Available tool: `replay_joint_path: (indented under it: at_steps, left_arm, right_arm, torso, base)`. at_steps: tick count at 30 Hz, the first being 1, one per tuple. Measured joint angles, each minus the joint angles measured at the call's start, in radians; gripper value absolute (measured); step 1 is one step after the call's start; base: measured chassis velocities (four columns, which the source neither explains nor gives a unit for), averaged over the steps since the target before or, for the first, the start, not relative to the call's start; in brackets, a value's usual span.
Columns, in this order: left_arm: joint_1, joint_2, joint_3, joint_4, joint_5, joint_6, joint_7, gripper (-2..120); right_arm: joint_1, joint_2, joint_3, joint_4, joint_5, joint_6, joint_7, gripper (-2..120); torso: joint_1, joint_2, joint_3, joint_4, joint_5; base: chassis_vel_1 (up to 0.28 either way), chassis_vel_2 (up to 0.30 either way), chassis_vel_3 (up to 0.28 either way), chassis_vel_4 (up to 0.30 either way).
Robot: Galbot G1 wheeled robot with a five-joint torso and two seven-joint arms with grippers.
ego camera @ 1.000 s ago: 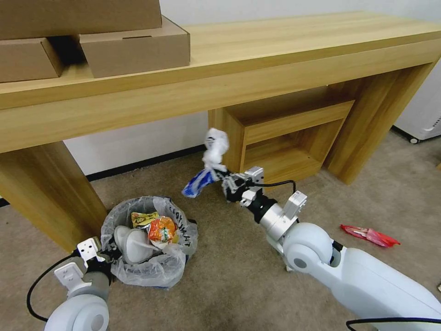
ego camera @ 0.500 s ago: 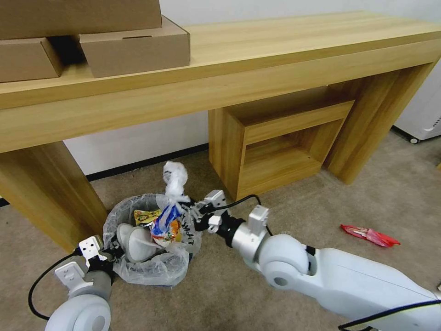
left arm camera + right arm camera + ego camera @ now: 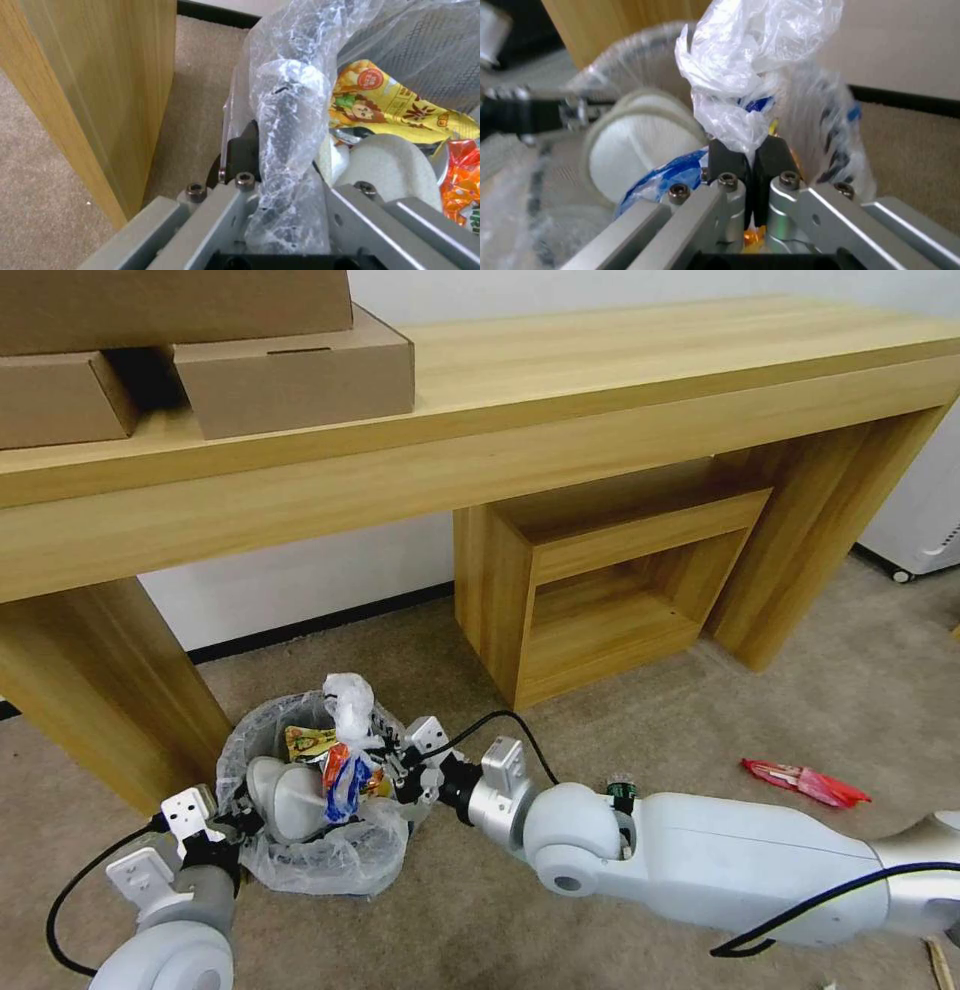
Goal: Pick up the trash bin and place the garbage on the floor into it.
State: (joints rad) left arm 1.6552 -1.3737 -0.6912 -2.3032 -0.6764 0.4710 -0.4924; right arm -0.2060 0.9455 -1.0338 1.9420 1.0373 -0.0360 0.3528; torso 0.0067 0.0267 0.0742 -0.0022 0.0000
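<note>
Crinkly white plastic wad with a blue-white wrapper [image 3: 345, 740] hangs over the bin.
Clamped on that wad, the right hand [image 3: 392, 767] holds it above the small round blue-based trash bin lined with translucent bag [image 3: 300, 860], probably for dropping in. At the bin's near-left rim the left hand [image 3: 235, 823] is closed on the liner edge, likely steadying it on the beige carpet floor [image 3: 640, 710].

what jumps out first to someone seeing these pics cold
The right gripper is shut on a crumpled white and blue plastic bag, holding it over the trash bin on the beige floor beside the wooden desk's leg. The left gripper clamps the bin's bag-lined rim, with a white slipper and orange wrapper inside. A red wrapper lies on the carpet to the right.
</note>
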Motion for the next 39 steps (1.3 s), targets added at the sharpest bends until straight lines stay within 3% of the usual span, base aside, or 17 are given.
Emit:
replay_joint_path:
  at_steps: [13,23,31,39]
  left_arm:
    - [0.012,-0.011,0.005,-0.010,0.016,-0.006,0.009,1]
    - [0.017,-0.025,0.014,-0.010,0.033,-0.010,0.016,1]
    - [0.022,-0.024,0.014,-0.012,0.034,-0.013,0.017,1]
    - [0.025,-0.027,0.018,-0.012,0.040,-0.013,0.020,1]
  right_arm:
    - [0.022,0.074,-0.042,-0.042,0.025,-0.040,0.066,0]
    - [0.046,0.173,-0.066,-0.073,0.056,-0.067,0.115,0]
    - [0.042,0.184,-0.070,-0.090,0.072,-0.096,0.144,0]
    - [0.037,0.217,-0.072,-0.116,0.078,-0.109,0.149,26]
  torso:
    - [0.000,0.000,0.000,0.0000,-0.0001]
    - [0.000,0.000,0.000,0.0002,-0.0001]
    - [0.000,0.000,0.000,0.0000,0.0000]
    - [0.000,0.000,0.000,0.0001,0.0000]
  base:
    - [0.000,0.000,0.000,0.000]
    - [0.000,0.000,0.000,0.000]
    - [0.000,0.000,0.000,0.000]
    - [0.000,0.000,0.000,0.000]
